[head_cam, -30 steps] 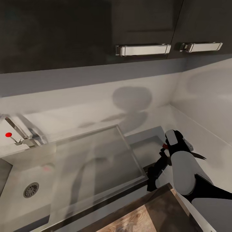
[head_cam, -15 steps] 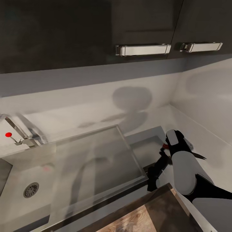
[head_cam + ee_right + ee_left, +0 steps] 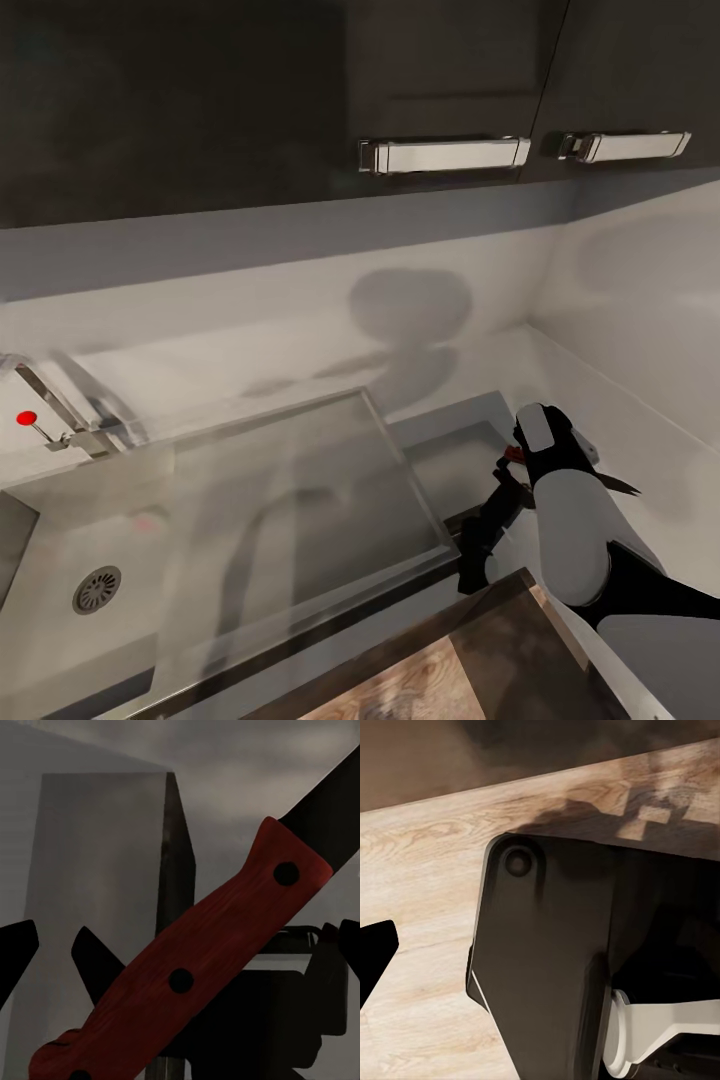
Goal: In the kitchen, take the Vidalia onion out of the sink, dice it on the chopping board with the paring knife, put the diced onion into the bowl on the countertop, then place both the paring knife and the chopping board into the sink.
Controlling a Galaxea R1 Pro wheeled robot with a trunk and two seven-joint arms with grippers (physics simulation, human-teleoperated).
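Observation:
My right gripper (image 3: 482,545) hangs over the countertop (image 3: 450,455), just right of the sink's drainboard (image 3: 300,490). It is wide open over the paring knife (image 3: 513,456). The red handle (image 3: 187,967) lies slanted between its fingertips (image 3: 15,952), and the dark blade runs off to one side. The blade tip (image 3: 625,487) pokes out past my white forearm. The sink (image 3: 70,530) basin at the left shows its round drain (image 3: 97,590). The onion and the bowl are out of view. A brown wood-grained surface (image 3: 440,670) lies at the bottom edge. I cannot tell whether it is the chopping board.
A chrome tap (image 3: 60,410) with a red knob (image 3: 27,418) stands behind the basin. Dark wall cabinets with metal handles (image 3: 445,154) hang overhead. A white wall closes the corner at the right. One black left-gripper fingertip (image 3: 375,952) hangs over a pale wooden floor beside my dark base (image 3: 555,967).

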